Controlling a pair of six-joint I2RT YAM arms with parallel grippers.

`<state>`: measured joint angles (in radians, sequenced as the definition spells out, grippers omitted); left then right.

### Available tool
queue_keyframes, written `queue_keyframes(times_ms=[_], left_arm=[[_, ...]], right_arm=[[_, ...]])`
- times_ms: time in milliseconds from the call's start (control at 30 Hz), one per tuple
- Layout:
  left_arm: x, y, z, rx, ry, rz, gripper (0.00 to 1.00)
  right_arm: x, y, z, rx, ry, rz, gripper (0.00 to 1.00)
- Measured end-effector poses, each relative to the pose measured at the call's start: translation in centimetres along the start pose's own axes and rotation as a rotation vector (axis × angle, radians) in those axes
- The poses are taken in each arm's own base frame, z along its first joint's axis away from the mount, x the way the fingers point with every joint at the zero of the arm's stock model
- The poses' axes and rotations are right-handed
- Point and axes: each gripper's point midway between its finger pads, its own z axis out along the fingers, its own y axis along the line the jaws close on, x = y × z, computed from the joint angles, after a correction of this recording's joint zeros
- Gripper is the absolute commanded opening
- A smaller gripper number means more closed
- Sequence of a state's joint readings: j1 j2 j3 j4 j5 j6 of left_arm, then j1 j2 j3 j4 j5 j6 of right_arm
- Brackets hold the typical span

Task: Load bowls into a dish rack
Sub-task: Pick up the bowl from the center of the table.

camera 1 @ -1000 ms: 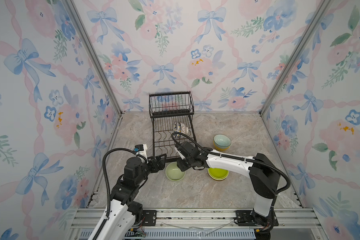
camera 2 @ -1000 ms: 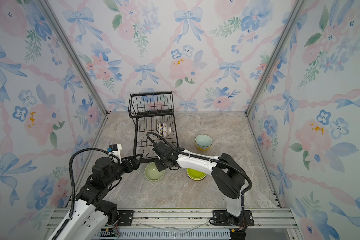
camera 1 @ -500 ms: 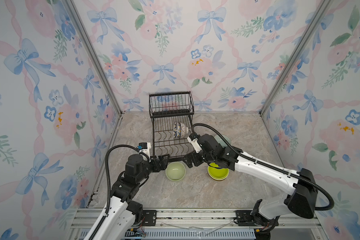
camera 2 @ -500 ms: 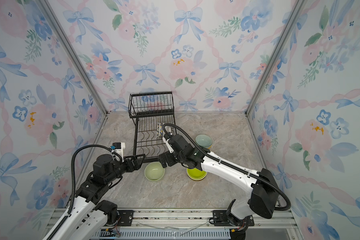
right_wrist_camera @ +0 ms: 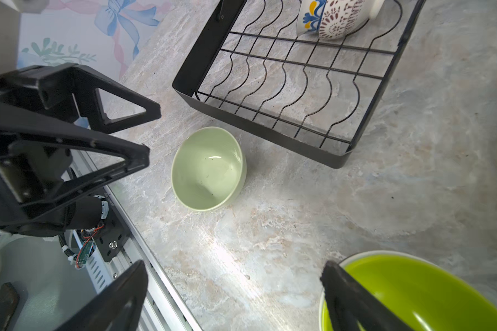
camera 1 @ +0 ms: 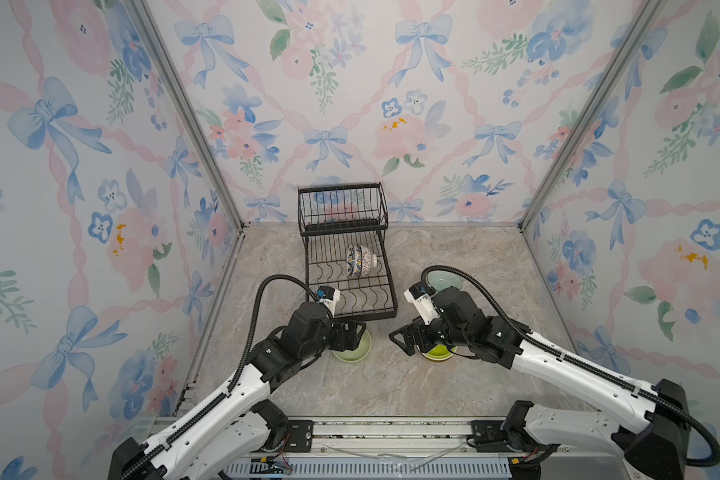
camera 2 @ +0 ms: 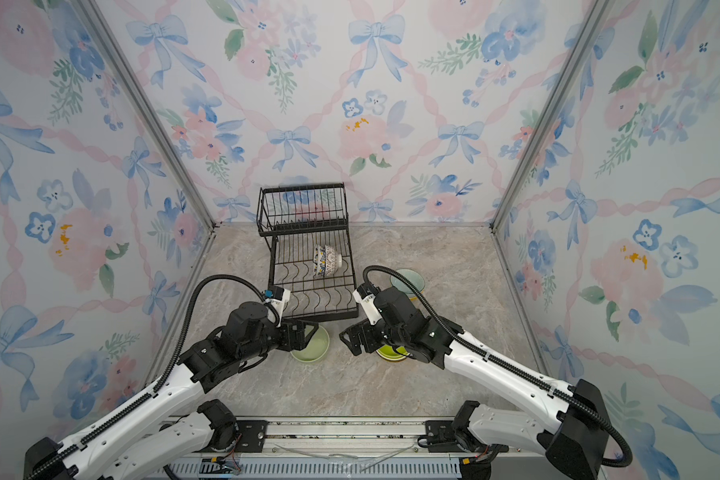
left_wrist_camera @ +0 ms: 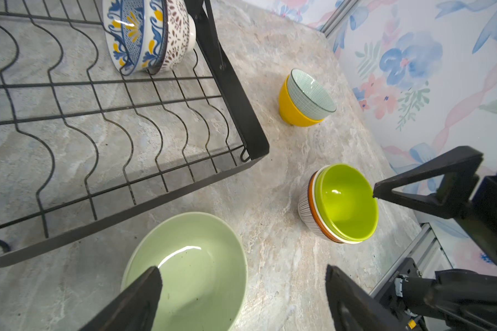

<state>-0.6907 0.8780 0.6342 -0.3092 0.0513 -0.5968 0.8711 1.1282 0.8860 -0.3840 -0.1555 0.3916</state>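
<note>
tabletop (camera 1: 466, 249) of grey marble carries everything we see. on it, toward the back wall, stands the dish rack (camera 1: 341, 208) (camera 2: 302, 205), black wire, with a raised basket behind and a longer tray of wavy wires running forward.

we find the left gripper (camera 1: 360, 334) (camera 2: 314, 334) just off the middle of the rack's front edge. in its wrist view the left gripper (left_wrist_camera: 243, 272) has its jaws spread wide. one finger is over the inside of the pale green bowl (left_wrist_camera: 195, 266), the other out over bare marble, and nothing is clamped. we cannot tell whether the finger touches the rim.

opposite it, the right gripper (camera 1: 398, 343) (camera 2: 348, 343) also has its jaws released and empty. in its wrist view (right_wrist_camera: 234, 268) one finger lies over the lime green bowl (right_wrist_camera: 413, 292).

two patterned bowls are the only ones in the rack. they stand on their edges in the tray's wires, at the tray's right side (left_wrist_camera: 147, 34).

the pale green bowl (camera 1: 356, 351) (right_wrist_camera: 207, 169) sits upright on the table just in front of the rack. the lime green bowl (camera 1: 437, 353) (left_wrist_camera: 346, 200) is beside it to the right, nested on top of a stack whose bottom piece is a white ribbed bowl (left_wrist_camera: 306, 209). further back, right of the rack, a pale teal bowl (camera 1: 445, 279) (left_wrist_camera: 310, 91) rests inside a yellow bowl (left_wrist_camera: 290, 109).
</note>
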Motion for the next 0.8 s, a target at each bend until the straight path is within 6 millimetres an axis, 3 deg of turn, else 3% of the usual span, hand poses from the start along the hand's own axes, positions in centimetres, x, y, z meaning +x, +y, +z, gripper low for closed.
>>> queue_keyframes(times_ms=[267, 500, 800], left_arm=[[2.9, -1.0, 2.7, -0.053, 0.131, 0.096, 0.72], [5.2, -0.8, 4.7, -0.122, 0.235, 0.154, 0.63], [5.5, -1.5, 6.1, -0.152, 0.266, 0.201, 0.54]], right_arm=[[2.8, -0.5, 0.5, -0.032, 0.026, 0.051, 0.96], [1.9, -0.3, -0.9, -0.034, -0.034, 0.066, 0.96], [2.5, -1.4, -0.6, 0.010, -0.037, 0.088, 0.96]])
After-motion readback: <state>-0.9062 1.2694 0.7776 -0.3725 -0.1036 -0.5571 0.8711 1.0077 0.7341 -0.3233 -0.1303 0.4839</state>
